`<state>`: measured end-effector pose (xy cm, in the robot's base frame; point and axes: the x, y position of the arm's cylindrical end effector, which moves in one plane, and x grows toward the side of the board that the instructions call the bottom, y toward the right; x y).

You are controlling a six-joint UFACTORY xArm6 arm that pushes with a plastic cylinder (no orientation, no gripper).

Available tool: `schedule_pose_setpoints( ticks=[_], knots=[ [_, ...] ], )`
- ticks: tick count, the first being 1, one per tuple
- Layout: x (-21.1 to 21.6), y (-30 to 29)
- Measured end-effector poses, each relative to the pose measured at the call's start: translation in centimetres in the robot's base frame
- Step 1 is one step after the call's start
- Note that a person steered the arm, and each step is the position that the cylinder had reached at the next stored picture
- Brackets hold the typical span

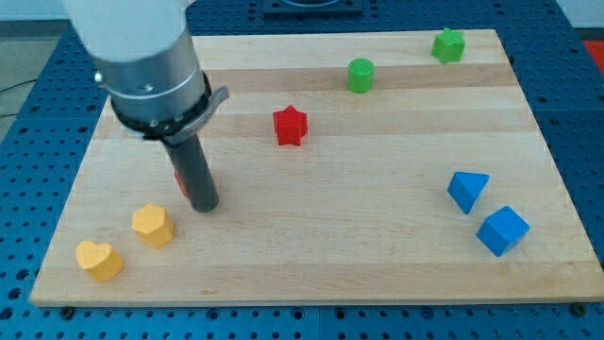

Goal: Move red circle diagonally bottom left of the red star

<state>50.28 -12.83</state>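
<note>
The red star (291, 126) sits on the wooden board a little above the centre. The red circle (179, 180) is almost wholly hidden behind my rod; only a thin red sliver shows at the rod's left edge, down and to the left of the star. My tip (205, 205) rests on the board right against that sliver, on its right side. The rod hangs from the large grey arm at the view's top left.
A yellow hexagon (153, 226) and a yellow heart (99, 260) lie at the bottom left. A green circle (360, 75) and a green star (448, 45) are at the top right. A blue triangle (467, 190) and a blue cube (502, 230) are at the right.
</note>
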Motion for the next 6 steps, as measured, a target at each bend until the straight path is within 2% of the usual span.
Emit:
schedule_pose_setpoints(
  ticks=[1,2,3,4,6],
  knots=[
    [-3.5,4.5],
    [-7.6,-1.0],
    [-7.9,-9.0],
    [-1.6,-8.5],
    [-3.3,2.6]
  ],
)
